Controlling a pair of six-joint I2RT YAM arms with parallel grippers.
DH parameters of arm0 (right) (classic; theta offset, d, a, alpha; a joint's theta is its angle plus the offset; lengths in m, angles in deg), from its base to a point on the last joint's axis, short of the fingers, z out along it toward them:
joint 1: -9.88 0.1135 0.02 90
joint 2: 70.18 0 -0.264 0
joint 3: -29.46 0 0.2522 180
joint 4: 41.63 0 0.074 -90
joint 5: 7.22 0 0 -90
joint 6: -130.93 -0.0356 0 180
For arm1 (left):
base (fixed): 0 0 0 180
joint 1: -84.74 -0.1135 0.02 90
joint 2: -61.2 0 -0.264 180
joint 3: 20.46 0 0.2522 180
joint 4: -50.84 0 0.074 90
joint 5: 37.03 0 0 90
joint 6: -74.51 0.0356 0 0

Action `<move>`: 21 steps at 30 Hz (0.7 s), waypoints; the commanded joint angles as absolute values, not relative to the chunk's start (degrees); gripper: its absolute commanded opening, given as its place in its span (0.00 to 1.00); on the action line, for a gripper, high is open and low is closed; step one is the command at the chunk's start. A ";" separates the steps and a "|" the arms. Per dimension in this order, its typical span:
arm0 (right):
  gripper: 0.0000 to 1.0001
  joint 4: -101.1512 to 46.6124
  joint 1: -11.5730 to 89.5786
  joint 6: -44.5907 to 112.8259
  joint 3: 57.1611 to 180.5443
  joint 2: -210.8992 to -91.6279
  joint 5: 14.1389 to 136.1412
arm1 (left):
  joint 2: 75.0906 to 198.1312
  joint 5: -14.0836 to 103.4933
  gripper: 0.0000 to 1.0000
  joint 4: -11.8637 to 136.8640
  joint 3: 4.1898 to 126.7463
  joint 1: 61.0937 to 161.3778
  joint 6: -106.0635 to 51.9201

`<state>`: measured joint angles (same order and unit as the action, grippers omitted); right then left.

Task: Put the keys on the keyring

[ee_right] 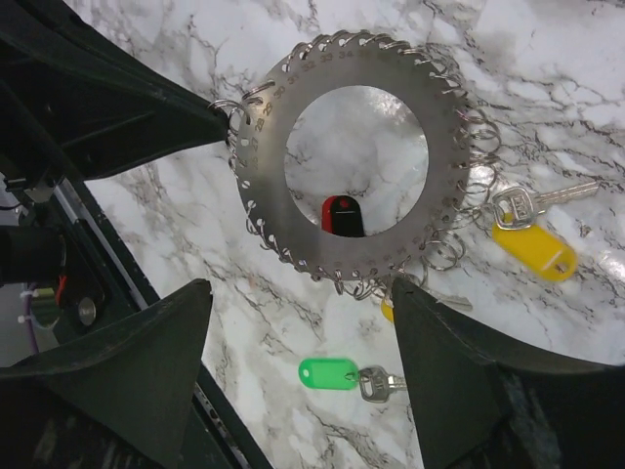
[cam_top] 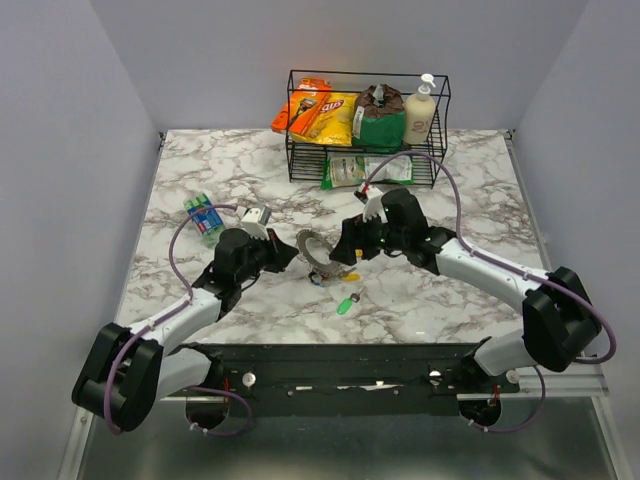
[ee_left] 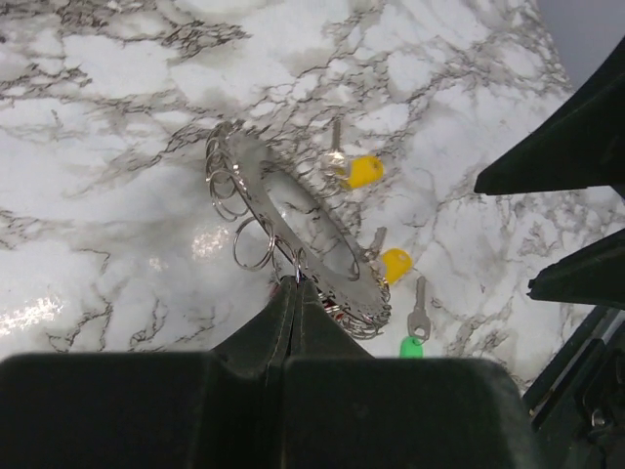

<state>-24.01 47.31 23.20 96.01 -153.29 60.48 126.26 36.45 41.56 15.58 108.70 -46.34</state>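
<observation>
Presently: task judged part-done. Table carries all items. Keyring is tilted up off it, rim pinched by left fingers, shut on it; right fingers are spread wide above the ring, holding nothing. Yellow key lies loose on table beside ring. 2nd yellow key at rim, attachment n/k. Red key seen thru centre hole, on/off unclear. Green key loose nr ring, not yet fitted.

The worktop was white with grey marble veins. The keyring was shiny silver-grey. The yellow key, the green key and the red key had heads of plain colour.
</observation>
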 commanded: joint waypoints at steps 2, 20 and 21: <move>0.90 -30.67 47.58 25.02 92.97 -148.06 58.52 | 121.07 30.39 0.00 40.43 16.85 108.47 -44.32; 0.91 -42.97 47.58 26.61 88.58 -136.28 49.92 | 115.62 19.22 0.00 45.44 24.76 110.05 -43.61; 0.91 -43.94 47.49 26.43 88.31 -135.84 49.04 | 115.44 19.04 0.00 45.27 25.11 110.14 -43.70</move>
<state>-37.19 47.31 25.58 90.00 -138.45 54.77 117.91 22.62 47.04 22.27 109.64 -43.35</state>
